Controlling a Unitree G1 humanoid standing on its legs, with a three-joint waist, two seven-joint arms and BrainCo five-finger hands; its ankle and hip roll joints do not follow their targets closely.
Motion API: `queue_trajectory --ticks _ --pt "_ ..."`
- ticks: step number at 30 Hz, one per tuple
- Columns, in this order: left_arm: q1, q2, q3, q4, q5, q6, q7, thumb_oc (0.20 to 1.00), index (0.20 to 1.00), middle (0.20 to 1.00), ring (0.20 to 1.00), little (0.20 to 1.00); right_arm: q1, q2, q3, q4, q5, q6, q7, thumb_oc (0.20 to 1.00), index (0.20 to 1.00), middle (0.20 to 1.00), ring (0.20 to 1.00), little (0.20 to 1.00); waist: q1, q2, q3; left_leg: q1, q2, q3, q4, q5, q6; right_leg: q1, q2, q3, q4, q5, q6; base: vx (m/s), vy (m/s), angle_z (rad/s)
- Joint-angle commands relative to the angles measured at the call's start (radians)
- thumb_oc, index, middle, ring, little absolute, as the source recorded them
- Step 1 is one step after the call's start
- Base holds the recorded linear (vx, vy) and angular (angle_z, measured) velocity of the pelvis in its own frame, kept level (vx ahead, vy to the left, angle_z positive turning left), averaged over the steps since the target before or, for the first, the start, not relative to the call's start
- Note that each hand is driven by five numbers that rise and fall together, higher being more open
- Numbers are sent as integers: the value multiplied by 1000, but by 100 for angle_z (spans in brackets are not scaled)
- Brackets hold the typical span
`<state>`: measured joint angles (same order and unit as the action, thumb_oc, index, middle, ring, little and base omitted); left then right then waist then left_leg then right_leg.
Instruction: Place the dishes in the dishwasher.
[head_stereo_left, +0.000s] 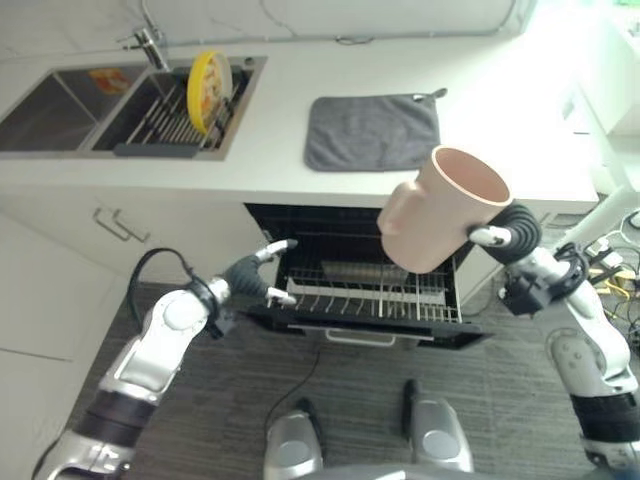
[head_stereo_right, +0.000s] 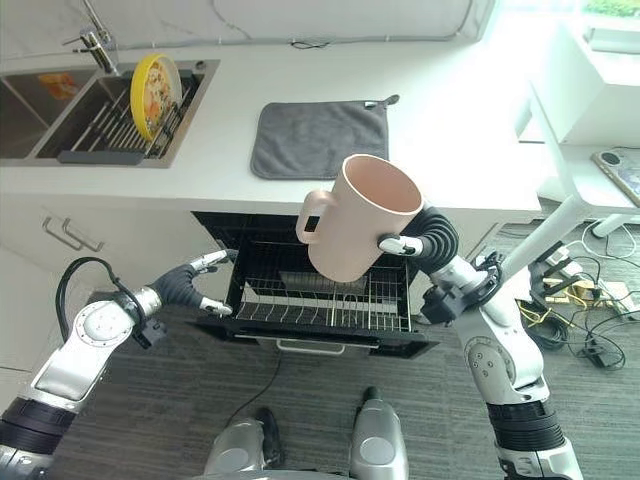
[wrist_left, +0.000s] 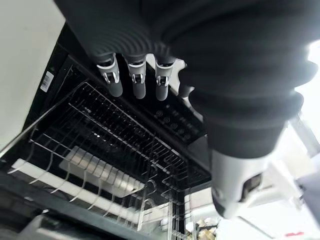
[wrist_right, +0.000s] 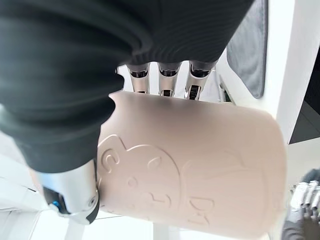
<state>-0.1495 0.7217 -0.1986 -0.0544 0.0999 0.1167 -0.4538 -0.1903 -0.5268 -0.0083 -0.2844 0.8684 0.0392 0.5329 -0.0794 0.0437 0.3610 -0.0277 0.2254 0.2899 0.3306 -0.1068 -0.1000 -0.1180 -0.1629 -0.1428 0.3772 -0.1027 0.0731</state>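
mug (head_stereo_right: 358, 218) clamped in right hand (head_stereo_right: 418, 243) at centre frame, carry step; next, lower it into rack (head_stereo_right: 325, 295); left hand (head_stereo_right: 190, 285) open.

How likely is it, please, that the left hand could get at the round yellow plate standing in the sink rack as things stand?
Probably not without moving first: the left hand is low at the open dishwasher's wire rack, below the white counter, while the yellow plate stands far back in the sink rack.

Right hand (head_stereo_right: 415, 240) clenched, left hand (head_stereo_left: 255, 275) relaxed
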Motion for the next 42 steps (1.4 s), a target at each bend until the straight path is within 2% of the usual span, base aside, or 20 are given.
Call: queue_trajectory --ticks 1,3,10,13,16,18,19,21,23,25,28,31,39,41,42 --pt "6 16 -8 -19 80 18 -24 1000 1000 1000 1000 1000 0 16 -18 -83 65 -4 34 200 200 200 200 200 -18 -26 -59 -52 33 -43 106 34 7 97 19 -1 -75 -19 2 131 10 -9" --pt "-8 -8 -43 13 124 47 -31 1000 1000 1000 1000 1000 4 19 -15 -78 62 10 48 200 200 200 200 200 -23 -27 -64 -45 41 -40 111 42 3 110 20 3 -80 -17 4 123 7 -19" --pt "-16 -71 -121 169 264 36 46 1000 1000 1000 1000 1000 19 55 -25 -91 56 90 87 200 200 200 200 200 -39 -32 -77 -42 61 -27 134 72 -9 140 25 18 -95 -9 6 90 6 -7" --pt "-14 -125 -192 327 318 51 99 1000 1000 1000 1000 1000 27 90 -23 -96 44 135 120 200 200 200 200 200 -49 -34 -91 -45 77 -15 143 103 -18 160 30 24 -112 5 5 78 -2 -11" --pt "-10 -157 -210 428 345 58 121 1000 1000 1000 1000 1000 26 102 -25 -98 38 156 133 200 200 200 200 200 -52 -36 -97 -50 84 -12 150 114 -21 166 30 25 -115 10 5 31 4 -15" --pt "-5 -188 -217 520 370 58 176 1000 1000 1000 1000 1000 29 112 -25 -104 35 178 140 200 200 200 200 200 -58 -40 -102 -52 88 -8 152 127 -26 168 30 29 -119 18 6 41 5 -2" --pt "-1 -214 -210 599 365 37 235 1000 1000 1000 1000 1000 38 118 -22 -107 28 185 147 200 200 200 200 200 -63 -43 -109 -52 91 -1 147 137 -28 171 31 32 -129 25 5 36 2 -1" --pt "5 -225 -204 623 360 25 264 1000 1000 1000 1000 1000 47 118 -25 -110 27 186 151 200 200 200 200 200 -64 -43 -111 -52 92 1 144 146 -29 174 34 33 -134 27 3 29 8 -5" --pt "29 -238 -191 638 356 -14 308 1000 1000 1000 1000 1000 63 107 -48 -105 32 183 164 200 200 200 200 200 -61 -36 -116 -56 90 -6 139 167 -36 181 40 33 -146 29 -4 42 47 -9" --pt "51 -240 -181 605 353 -39 346 1000 1000 1000 1000 1000 86 83 -72 -110 56 165 154 200 200 200 200 200 -49 -33 -124 -65 78 -19 143 149 -31 178 33 20 -148 36 0 31 20 5" --pt "67 -234 -169 588 328 -79 401 1000 1000 1000 1000 1000 109 82 -84 -127 66 170 151 200 200 200 200 200 -49 -30 -129 -76 78 -28 143 159 -32 170 33 7 -142 41 2 26 -9 15" --pt "75 -227 -158 563 324 -97 416 1000 1000 1000 1000 1000 120 90 -90 -132 60 175 154 200 200 200 200 200 -46 -28 -138 -78 77 -27 133 159 -30 171 34 -1 -146 42 2 31 -2 10" --pt "70 -227 -163 525 302 -103 424 1000 1000 1000 1000 1000 107 86 -95 -142 67 191 126 200 200 200 200 200 -41 -27 -148 -85 71 -32 135 131 -28 173 25 -4 -144 32 0 8 -2 0" --pt "73 -221 -150 503 273 -133 458 1000 1000 1000 1000 1000 110 88 -93 -141 68 180 109 200 200 200 200 200 -36 -29 -152 -77 67 -26 114 123 -29 181 21 -13 -163 36 2 -107 13 3" --pt "70 -211 -134 464 237 -171 505 1000 1000 1000 1000 1000 105 89 -91 -128 75 142 97 200 200 200 200 200 -24 -38 -166 -50 41 -16 60 96 -25 201 14 -36 -210 47 11 -187 16 6"
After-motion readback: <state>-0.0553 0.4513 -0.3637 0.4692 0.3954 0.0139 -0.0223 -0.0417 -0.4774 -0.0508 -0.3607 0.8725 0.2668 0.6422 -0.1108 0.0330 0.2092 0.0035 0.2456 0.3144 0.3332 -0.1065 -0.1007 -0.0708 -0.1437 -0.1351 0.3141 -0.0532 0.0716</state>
